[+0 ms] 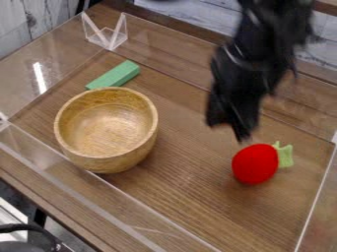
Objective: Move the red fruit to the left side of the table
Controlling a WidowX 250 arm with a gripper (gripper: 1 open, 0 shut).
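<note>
Red fruit (255,165) — 1 piece — on brown wood-grain table (184,202), right side.

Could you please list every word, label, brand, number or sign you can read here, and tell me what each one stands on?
There are none that can be read: no lettering shows on the red fruit, the wooden bowl, the green block or the brown table.
</note>
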